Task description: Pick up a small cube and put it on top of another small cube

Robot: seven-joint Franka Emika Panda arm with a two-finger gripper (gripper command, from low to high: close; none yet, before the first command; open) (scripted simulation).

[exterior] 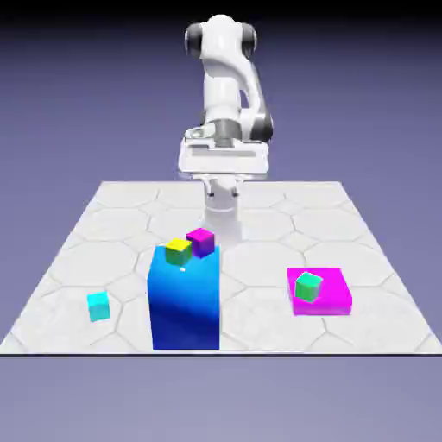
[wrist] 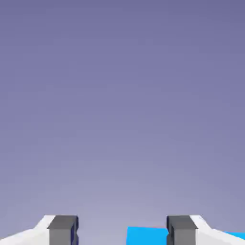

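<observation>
Resting low beside the blue block, cyan cube (exterior: 98,306), gripper (exterior: 223,192) seemingly higher.

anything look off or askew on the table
Nothing looks spilled or damaged. The green cube is sitting flat on the magenta slab, only turned at an angle. The cyan cube is just turned slightly on the table.

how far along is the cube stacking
Nothing looks stacked yet: the cyan cube sits alone on the table, with no small cube on or under it. The end effector is open, with no cube between its fingertips, so nothing is in hand. Everything seems left: grasp one small cube, lift it, set it on another and let go.
</observation>
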